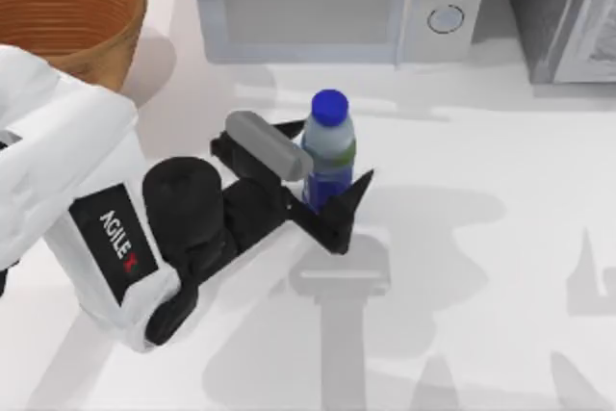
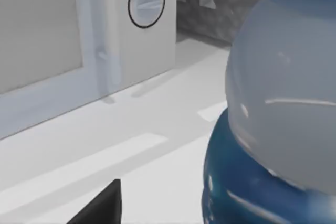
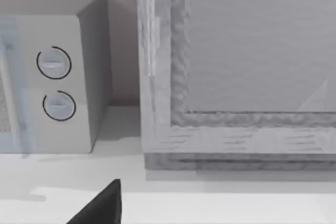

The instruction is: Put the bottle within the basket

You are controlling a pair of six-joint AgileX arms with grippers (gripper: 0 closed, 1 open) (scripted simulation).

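The left gripper (image 1: pixel 322 175) reaches in low from the top view's left, its jaws apart on either side of the bottle (image 1: pixel 330 146); one finger (image 1: pixel 342 209) lies on the near side and the other beyond, bracketing the dark blue lower part so a squeeze would catch the body below the label. I cannot tell whether they touch it yet. The bottle stands upright on the white worktop (image 1: pixel 500 238), near its middle, in front of the microwave (image 1: pixel 337 2). The wicker basket (image 1: pixel 82 12) waits well apart at the far left corner, open for a drop from above.

In the right wrist view, the right arm faces the microwave's dials (image 3: pixel 55 85) and a grey cabinet (image 3: pixel 236 66), parked; whether its jaws are apart I cannot tell.
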